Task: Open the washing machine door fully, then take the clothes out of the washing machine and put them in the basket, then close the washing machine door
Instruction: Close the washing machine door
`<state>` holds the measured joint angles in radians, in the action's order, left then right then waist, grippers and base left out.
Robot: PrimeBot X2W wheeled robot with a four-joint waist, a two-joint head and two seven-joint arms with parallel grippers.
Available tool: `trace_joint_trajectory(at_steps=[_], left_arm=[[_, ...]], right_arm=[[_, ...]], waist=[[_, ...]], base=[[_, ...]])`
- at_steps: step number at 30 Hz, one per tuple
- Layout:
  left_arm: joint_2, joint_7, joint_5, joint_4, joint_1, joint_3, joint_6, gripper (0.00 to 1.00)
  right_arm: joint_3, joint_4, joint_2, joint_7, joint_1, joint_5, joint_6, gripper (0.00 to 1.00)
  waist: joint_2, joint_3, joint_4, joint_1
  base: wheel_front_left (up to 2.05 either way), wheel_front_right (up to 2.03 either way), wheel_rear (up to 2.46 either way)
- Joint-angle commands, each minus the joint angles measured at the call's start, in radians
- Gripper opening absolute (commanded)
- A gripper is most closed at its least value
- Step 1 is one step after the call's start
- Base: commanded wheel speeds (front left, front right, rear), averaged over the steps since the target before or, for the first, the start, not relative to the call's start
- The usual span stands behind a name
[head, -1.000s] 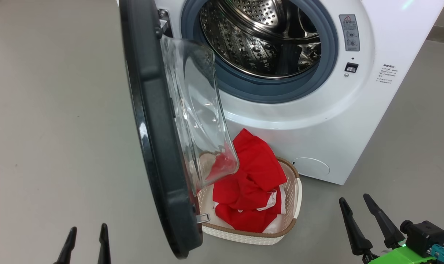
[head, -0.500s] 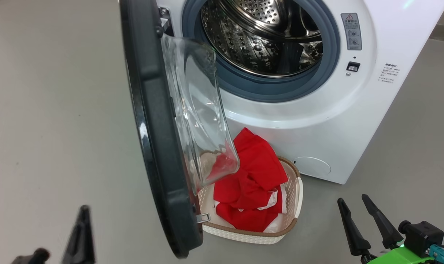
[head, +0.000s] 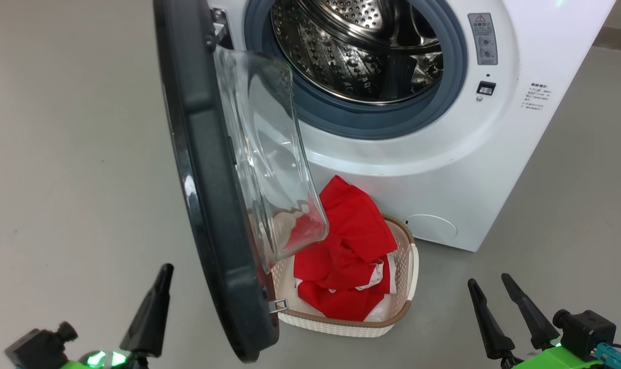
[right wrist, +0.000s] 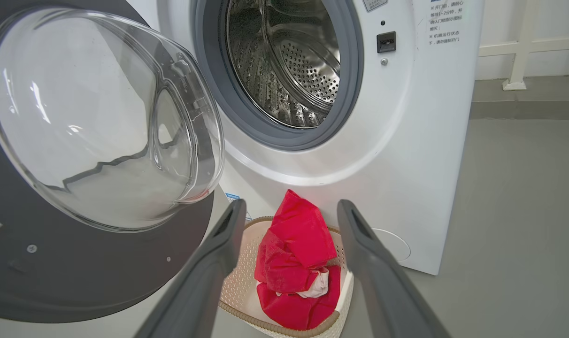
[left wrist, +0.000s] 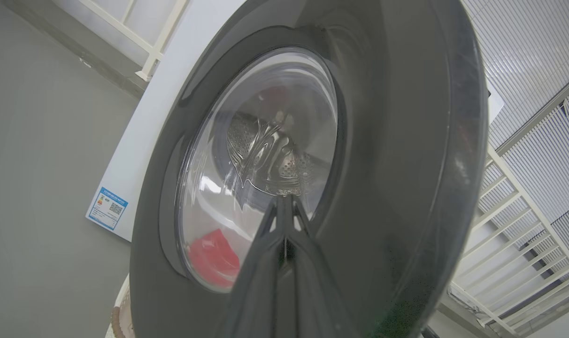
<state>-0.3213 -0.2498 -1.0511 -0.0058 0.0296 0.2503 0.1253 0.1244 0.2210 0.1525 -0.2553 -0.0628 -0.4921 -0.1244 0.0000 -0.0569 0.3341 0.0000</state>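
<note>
**Head view.** The washer (head: 495,169) occupied the upper right, its top cut off by the frame edge. The door (head: 208,179) stood open, seen nearly edge-on at centre left, its top likewise cut off. Its glass bowl hid the left part of the basket (head: 409,287) at lower centre. The clothes (head: 354,241) lay heaped in the basket and rose above its rim; part of them showed only as a red smear through the glass. The drum (head: 351,46) showed bare steel where visible. The left gripper (head: 163,274) sat at lower left as one dark blade, apart from the door. The right gripper (head: 489,282) sat at lower right, fingers spread over the floor (head: 59,154).

**Left wrist view.** The door's outer face filled the centre. The left gripper's fingers were pressed together, tips meeting at mid-frame. Contact with the door could not be determined. Through the window the drum appeared distorted and the clothes were a red patch at lower left. A blue label (left wrist: 107,208) marked the washer's white panel. A sliver of basket showed at the bottom edge.

**Right wrist view.** The right gripper's fingers stood apart, framing basket and clothes at lower centre. Lettering could not be made out. The door was cut off at left.
</note>
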Motion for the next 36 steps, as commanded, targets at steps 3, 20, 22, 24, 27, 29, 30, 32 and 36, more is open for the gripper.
trace_joint_trajectory(at_steps=[3, 20, 22, 24, 27, 29, 30, 32, 36], left_arm=[[-0.078, -0.012, -0.093, -0.07, 0.044, 0.028, 0.005, 0.0], [-0.189, -0.012, -0.23, -0.127, 0.124, 0.266, 0.005, 0.0], [-0.183, -0.012, -0.223, -0.124, 0.144, 0.286, 0.005, 0.0], [-0.177, -0.012, -0.209, -0.113, 0.166, 0.302, 0.005, 0.0], [-0.158, -0.012, -0.19, -0.094, 0.205, 0.31, 0.005, 0.0], [-0.146, -0.012, -0.18, -0.086, 0.235, 0.318, 0.005, 0.0], [-0.14, -0.012, -0.174, -0.082, 0.251, 0.322, 0.005, 0.0], [-0.127, -0.012, -0.162, -0.072, 0.286, 0.329, 0.005, 0.0], [-0.1, -0.012, -0.14, -0.055, 0.359, 0.345, 0.005, 0.0]], right_arm=[[0.017, -0.024, 0.012, -0.006, 0.021, 0.005, -0.006, 1.0], [0.019, -0.026, 0.013, -0.006, 0.051, 0.004, -0.006, 1.0], [0.017, -0.027, 0.012, -0.006, 0.056, 0.004, -0.006, 1.0], [0.015, -0.03, 0.009, -0.006, 0.06, 0.005, -0.006, 1.0], [0.008, -0.033, 0.006, -0.006, 0.068, 0.004, -0.006, 1.0], [0.005, -0.034, 0.004, -0.006, 0.073, 0.004, -0.006, 1.0], [0.004, -0.034, 0.004, -0.006, 0.076, 0.003, -0.006, 1.0], [0.0, -0.036, 0.001, -0.006, 0.082, 0.003, -0.006, 1.0], [-0.007, -0.039, -0.005, -0.006, 0.099, 0.002, -0.006, 1.0]], waist=[[0.0, -0.01, -0.005, 0.0], [0.0, -0.042, -0.037, 0.0], [0.0, -0.049, -0.05, 0.0], [0.0, -0.057, -0.065, 0.0], [0.0, -0.072, -0.089, 0.0], [0.0, -0.084, -0.106, 0.0], [0.0, -0.09, -0.115, 0.0], [0.0, -0.105, -0.134, 0.0], [0.0, -0.137, -0.171, 0.0]], base=[[0.0, 0.0, 0.0], [0.0, 0.0, 0.0], [0.0, 0.0, 0.0], [0.0, 0.0, 0.0], [0.0, 0.0, 0.0], [0.0, 0.0, 0.0], [0.0, 0.0, 0.0], [0.0, 0.0, 0.0], [0.0, 0.0, 0.0]])
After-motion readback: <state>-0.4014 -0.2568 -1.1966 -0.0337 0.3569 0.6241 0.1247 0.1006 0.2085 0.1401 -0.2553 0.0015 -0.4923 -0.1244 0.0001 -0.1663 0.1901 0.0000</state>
